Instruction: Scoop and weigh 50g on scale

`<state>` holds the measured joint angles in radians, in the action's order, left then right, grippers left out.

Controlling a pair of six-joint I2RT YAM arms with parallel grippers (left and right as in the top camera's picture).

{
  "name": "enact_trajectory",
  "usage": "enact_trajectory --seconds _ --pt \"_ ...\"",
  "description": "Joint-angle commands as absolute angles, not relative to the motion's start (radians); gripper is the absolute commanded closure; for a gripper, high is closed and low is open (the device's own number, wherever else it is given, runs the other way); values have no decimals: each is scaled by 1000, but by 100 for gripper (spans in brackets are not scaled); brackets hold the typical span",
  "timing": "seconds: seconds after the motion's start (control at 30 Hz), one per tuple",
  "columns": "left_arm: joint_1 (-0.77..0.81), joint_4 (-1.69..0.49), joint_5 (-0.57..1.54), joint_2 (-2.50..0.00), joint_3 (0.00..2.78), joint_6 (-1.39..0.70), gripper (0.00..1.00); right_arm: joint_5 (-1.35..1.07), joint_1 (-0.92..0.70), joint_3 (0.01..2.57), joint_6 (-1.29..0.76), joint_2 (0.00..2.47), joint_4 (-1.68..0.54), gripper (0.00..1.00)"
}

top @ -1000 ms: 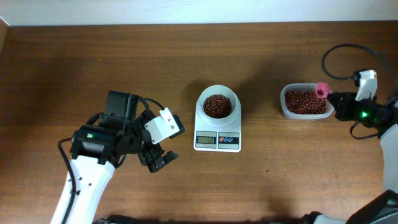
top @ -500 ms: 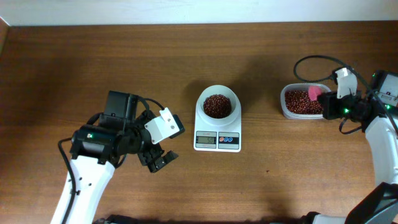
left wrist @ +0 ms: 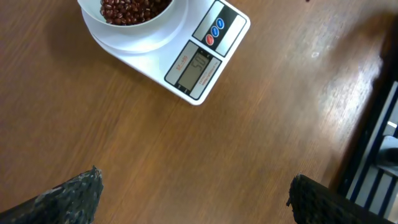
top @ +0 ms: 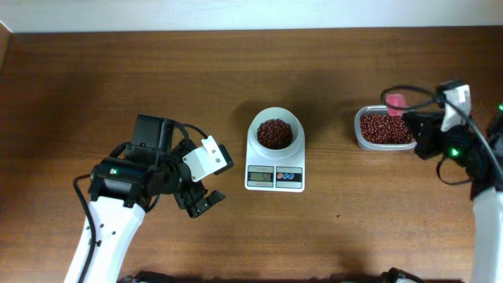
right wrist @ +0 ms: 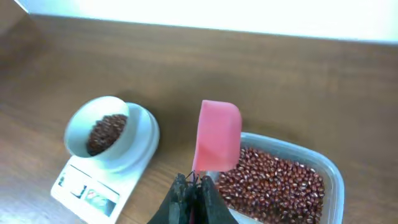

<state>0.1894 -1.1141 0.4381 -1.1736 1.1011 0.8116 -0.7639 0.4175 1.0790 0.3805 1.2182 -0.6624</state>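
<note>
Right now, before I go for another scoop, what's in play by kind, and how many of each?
White digital kitchen scale with grey display: 1
Round white bowl of red beans, on the scale: 1
Clear rectangular plastic container of red beans: 1
Pink plastic scoop, held in the right pincer: 1
Total: 4

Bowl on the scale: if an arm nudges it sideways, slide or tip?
The bowl seems only to rest on the scale, so a nudge would probably slide it. The red beans fill it low and it looks wide, so tipping seems unlikely. Its smooth white surface may be slippery to pinch.
</note>
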Motion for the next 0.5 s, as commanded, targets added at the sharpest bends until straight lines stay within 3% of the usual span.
enact_trajectory --seconds 0.0,0.2,0.47 --pt "185 -1115 449 -1172 1099 825 1 -801 422 1086 358 1064 -749 96" --pt "185 -1115 449 -1172 1099 825 1 -808 418 1086 358 928 -859 96" --pt "185 -1115 449 -1172 1099 825 1 -900 419 1085 358 928 -914 96"
